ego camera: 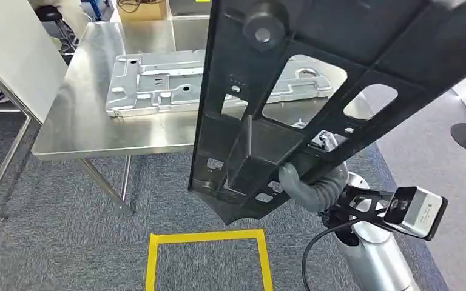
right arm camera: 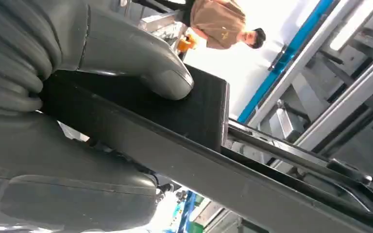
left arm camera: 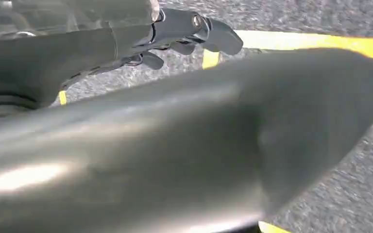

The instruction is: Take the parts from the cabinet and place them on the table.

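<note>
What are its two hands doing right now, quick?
Left hand: holding nothing, fingers loosely apart, above the carpet.
Right hand: gripping the big black frame, thumb pressed on it.

The right hand (right arm camera: 73, 63) fills the left of the frame, its thick grey thumb (right arm camera: 141, 60) pressed onto a black block of the black plastic part (right arm camera: 194, 145), which runs as a long bar to the lower right. At top centre stands a person in a brown shirt (right arm camera: 218, 19); grey metal racking (right arm camera: 330, 82) fills the right.
</note>
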Action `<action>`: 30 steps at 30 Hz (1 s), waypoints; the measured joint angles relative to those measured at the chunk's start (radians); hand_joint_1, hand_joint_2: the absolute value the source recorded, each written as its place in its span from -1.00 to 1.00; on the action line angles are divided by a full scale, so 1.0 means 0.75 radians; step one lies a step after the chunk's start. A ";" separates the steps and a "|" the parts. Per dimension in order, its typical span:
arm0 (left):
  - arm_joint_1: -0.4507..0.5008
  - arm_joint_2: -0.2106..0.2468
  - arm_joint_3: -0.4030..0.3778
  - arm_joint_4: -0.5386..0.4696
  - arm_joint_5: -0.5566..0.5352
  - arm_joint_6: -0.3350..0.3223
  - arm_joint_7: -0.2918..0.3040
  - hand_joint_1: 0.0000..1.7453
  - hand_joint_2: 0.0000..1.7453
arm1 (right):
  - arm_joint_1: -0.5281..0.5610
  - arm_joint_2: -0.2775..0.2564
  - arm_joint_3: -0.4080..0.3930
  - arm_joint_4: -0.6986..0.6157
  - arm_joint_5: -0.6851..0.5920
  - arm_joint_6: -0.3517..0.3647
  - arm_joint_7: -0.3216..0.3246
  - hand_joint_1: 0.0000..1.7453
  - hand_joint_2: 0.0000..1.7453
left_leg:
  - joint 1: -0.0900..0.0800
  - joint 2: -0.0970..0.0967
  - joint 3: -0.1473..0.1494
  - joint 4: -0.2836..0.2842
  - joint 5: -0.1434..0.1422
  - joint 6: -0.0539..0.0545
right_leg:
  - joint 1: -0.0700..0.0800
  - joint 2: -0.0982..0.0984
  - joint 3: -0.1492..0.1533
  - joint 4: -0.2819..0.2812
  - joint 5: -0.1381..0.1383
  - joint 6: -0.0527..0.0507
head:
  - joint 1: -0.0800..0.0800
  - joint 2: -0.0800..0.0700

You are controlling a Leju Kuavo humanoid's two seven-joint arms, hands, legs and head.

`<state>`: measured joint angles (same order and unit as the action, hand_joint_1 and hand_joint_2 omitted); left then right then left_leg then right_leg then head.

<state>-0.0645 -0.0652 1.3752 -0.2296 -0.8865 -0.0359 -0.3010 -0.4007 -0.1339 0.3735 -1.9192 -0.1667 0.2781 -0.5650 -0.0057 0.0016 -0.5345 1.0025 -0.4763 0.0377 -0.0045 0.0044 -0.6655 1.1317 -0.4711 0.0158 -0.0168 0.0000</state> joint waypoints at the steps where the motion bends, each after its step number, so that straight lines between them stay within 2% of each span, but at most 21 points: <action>1: -0.001 0.000 -0.001 0.000 0.000 0.000 0.000 -1.00 -1.00 | 0.001 -0.002 -0.005 -0.002 0.001 -0.003 -0.002 1.00 1.00 | -0.003 0.000 0.015 0.000 -0.011 -0.002 | 0.006 -0.003 0.041 -0.118 0.080 -0.014 | 0.000 0.000; 2: 0.000 -0.004 -0.001 0.001 0.000 0.000 0.000 -1.00 -1.00 | 0.004 -0.002 -0.008 -0.004 0.002 -0.004 -0.003 1.00 1.00 | -0.003 -0.001 0.026 0.001 -0.019 -0.006 | 0.015 -0.009 0.049 -0.154 0.082 -0.022 | -0.002 0.000; 3: -0.003 -0.005 -0.001 0.001 0.000 0.001 0.000 -1.00 -1.00 | 0.004 -0.003 -0.012 -0.005 0.003 -0.007 -0.004 1.00 1.00 | -0.002 -0.001 0.019 -0.002 -0.024 -0.015 | 0.019 -0.009 0.050 -0.173 0.052 -0.019 | -0.007 0.000; 4: -0.005 -0.005 -0.001 0.001 0.000 0.002 0.000 -1.00 -1.00 | 0.006 -0.003 -0.013 -0.006 0.003 -0.008 -0.005 1.00 1.00 | 0.000 0.001 0.016 -0.006 -0.030 -0.024 | 0.020 -0.009 0.051 -0.172 0.078 -0.024 | -0.006 0.000; 5: -0.003 -0.005 -0.001 0.001 0.000 0.004 0.001 -1.00 -1.00 | 0.008 -0.004 -0.016 -0.008 0.004 -0.007 -0.005 1.00 1.00 | -0.001 0.004 0.025 0.011 -0.022 -0.032 | 0.021 -0.004 0.053 -0.179 0.077 -0.030 | -0.007 0.000; 7: -0.005 -0.002 -0.001 0.001 0.001 0.009 0.002 -1.00 -1.00 | 0.009 -0.004 -0.017 -0.010 0.004 -0.007 -0.005 1.00 1.00 | -0.001 0.002 0.024 0.032 -0.035 -0.046 | 0.002 -0.002 0.088 -0.195 0.075 -0.036 | -0.006 0.001; 8: -0.007 -0.002 -0.001 0.001 0.001 0.010 0.002 -1.00 -1.00 | 0.007 -0.005 -0.018 -0.011 0.004 -0.007 -0.005 1.00 1.00 | -0.003 0.000 -0.002 0.091 -0.046 -0.052 | 0.001 -0.003 0.101 -0.200 0.070 -0.044 | -0.009 0.000; 9: -0.010 -0.003 -0.001 0.001 0.001 0.010 0.002 -1.00 -1.00 | 0.006 -0.004 -0.018 -0.011 0.005 -0.007 -0.006 1.00 1.00 | 0.002 -0.001 -0.056 0.187 -0.075 -0.061 | 0.001 -0.004 0.107 -0.200 0.063 -0.049 | -0.013 0.000; 11: -0.009 -0.002 -0.001 0.001 0.001 0.010 0.002 -1.00 -1.00 | 0.011 -0.004 -0.018 -0.011 0.006 -0.007 -0.005 1.00 1.00 | 0.015 0.000 -0.180 0.380 -0.169 -0.074 | 0.001 -0.003 0.119 -0.199 0.047 -0.050 | -0.012 0.000; 12: -0.006 -0.002 -0.001 0.001 0.001 0.011 0.002 -1.00 -1.00 | 0.014 -0.004 -0.018 -0.011 0.006 -0.007 -0.005 1.00 1.00 | 0.019 0.000 -0.220 0.429 -0.183 -0.077 | 0.000 0.000 0.126 -0.199 0.040 -0.048 | -0.013 0.000; 13: -0.003 -0.002 -0.001 0.001 0.001 0.011 0.002 -1.00 -1.00 | 0.017 -0.004 -0.018 -0.011 0.006 -0.007 -0.005 1.00 1.00 | 0.024 0.000 -0.233 0.418 -0.161 -0.083 | -0.002 0.004 0.137 -0.198 0.031 -0.045 | -0.012 0.000; 14: -0.002 -0.001 -0.001 0.001 0.001 0.011 0.002 -1.00 -1.00 | 0.017 -0.004 -0.018 -0.011 0.006 -0.007 -0.005 1.00 1.00 | 0.028 0.000 -0.215 0.346 -0.104 -0.087 | -0.004 0.006 0.150 -0.198 0.022 -0.040 | -0.012 0.000; 16: -0.002 0.001 -0.001 0.001 0.001 0.011 0.002 -1.00 -1.00 | 0.017 -0.004 -0.018 -0.011 0.006 -0.006 -0.005 1.00 1.00 | 0.036 0.000 -0.122 0.095 0.063 -0.088 | -0.010 0.008 0.183 -0.195 -0.003 -0.028 | -0.012 0.000; 17: 0.000 0.001 -0.001 0.001 0.001 0.011 0.002 -1.00 -1.00 | 0.017 -0.004 -0.019 -0.011 0.005 -0.005 -0.006 1.00 1.00 | 0.037 -0.002 -0.100 0.030 0.089 -0.090 | -0.010 0.008 0.188 -0.194 -0.013 -0.019 | -0.012 0.000; 18: -0.003 0.001 -0.001 0.001 0.001 0.011 0.002 -1.00 -1.00 | 0.017 -0.004 -0.020 -0.011 0.004 -0.004 -0.006 1.00 1.00 | 0.026 -0.001 -0.103 0.005 0.042 -0.077 | -0.007 0.012 0.183 -0.189 -0.018 -0.011 | -0.013 0.000; 21: 0.001 0.001 -0.001 0.001 0.001 0.010 0.002 -1.00 -1.00 | 0.021 -0.006 -0.023 -0.011 0.003 -0.003 -0.005 1.00 1.00 | 0.023 -0.001 -0.095 0.014 0.058 -0.046 | -0.005 0.011 0.190 -0.185 -0.025 0.011 | -0.011 0.000; 23: -0.001 0.001 -0.001 0.001 0.000 0.010 0.002 -1.00 -1.00 | 0.019 -0.006 -0.031 -0.012 0.002 -0.002 -0.006 1.00 1.00 | 0.029 -0.002 -0.070 0.004 0.054 -0.029 | -0.012 0.005 0.163 -0.116 -0.040 0.023 | -0.008 0.000; 24: -0.002 0.002 -0.001 0.001 0.000 0.010 0.002 -1.00 -1.00 | 0.017 -0.006 -0.033 -0.012 0.002 0.000 -0.005 1.00 1.00 | 0.028 -0.002 -0.064 0.004 0.047 -0.020 | -0.012 0.004 0.109 -0.024 -0.072 0.028 | -0.007 0.000; 27: -0.005 0.003 -0.001 0.001 -0.004 0.009 0.001 -1.00 -1.00 | 0.021 -0.006 -0.036 -0.012 0.002 0.006 -0.005 1.00 1.00 | 0.022 -0.002 -0.042 0.005 0.023 -0.014 | -0.012 0.003 -0.075 0.250 -0.180 0.037 | -0.005 0.000; 28: -0.004 0.003 -0.001 0.001 -0.005 0.009 0.001 -1.00 -1.00 | 0.023 -0.007 -0.038 -0.012 0.002 0.009 -0.005 1.00 1.00 | 0.020 -0.003 -0.028 0.005 0.013 -0.015 | -0.011 0.002 -0.099 0.255 -0.165 0.034 | -0.005 0.000; 30: -0.002 0.003 -0.001 0.001 -0.006 0.008 0.001 -1.00 -1.00 | 0.024 -0.007 -0.043 -0.013 0.002 0.009 -0.005 1.00 1.00 | 0.015 -0.006 0.006 0.005 -0.011 -0.017 | -0.009 0.002 -0.053 0.091 -0.041 0.017 | -0.005 0.000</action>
<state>-0.0663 -0.0629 1.3745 -0.2293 -0.8911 -0.0298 -0.3002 -0.3828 -0.1389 0.3410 -1.9287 -0.1656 0.2850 -0.5684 0.0058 -0.0029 -0.5300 1.0060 -0.4846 0.0250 -0.0112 0.0061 -0.7055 1.1997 -0.5021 0.0286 -0.0206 0.0000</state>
